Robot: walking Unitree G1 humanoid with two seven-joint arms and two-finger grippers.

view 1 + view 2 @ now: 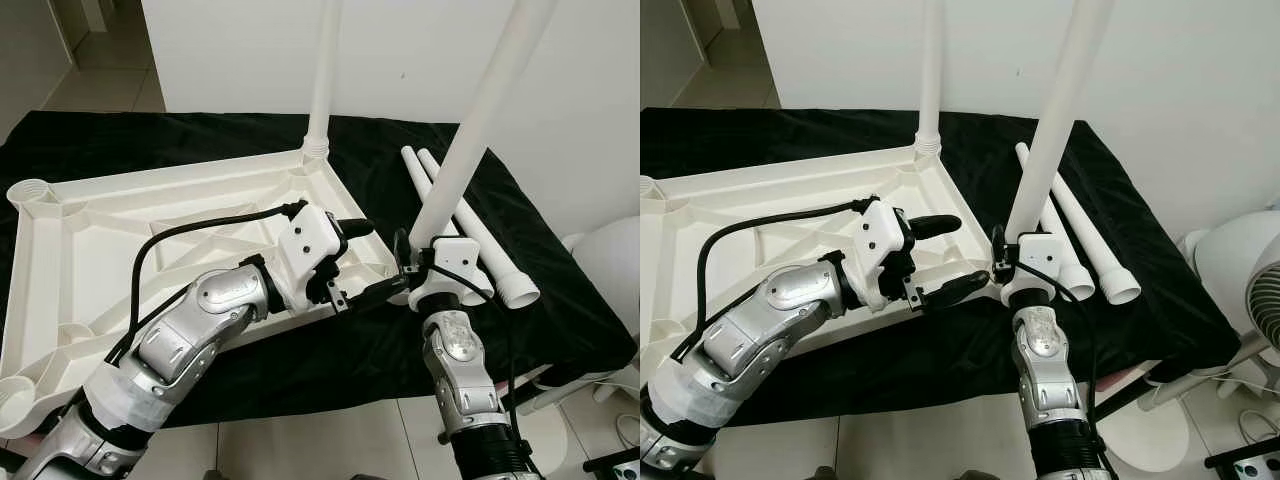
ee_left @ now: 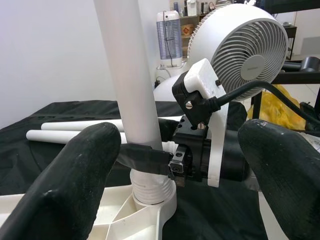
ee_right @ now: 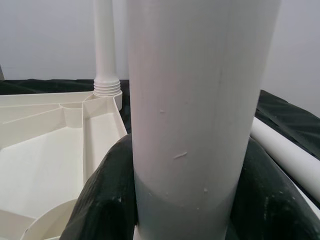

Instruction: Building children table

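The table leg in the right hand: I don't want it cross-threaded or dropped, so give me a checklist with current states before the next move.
1. Right hand shut on the table leg: ok, black fingers wrap it on both sides.
2. Leg's threaded end in the tabletop's near corner socket: cannot tell how far; the thread meets the socket in the left wrist view.
3. Leg standing straight: not ok, it leans in the head views.
4. Left hand off the leg: ok, open beside it.
5. Far leg fitted: ok, standing upright in its corner.
6. Spare legs at hand: ok, two on the black cloth.
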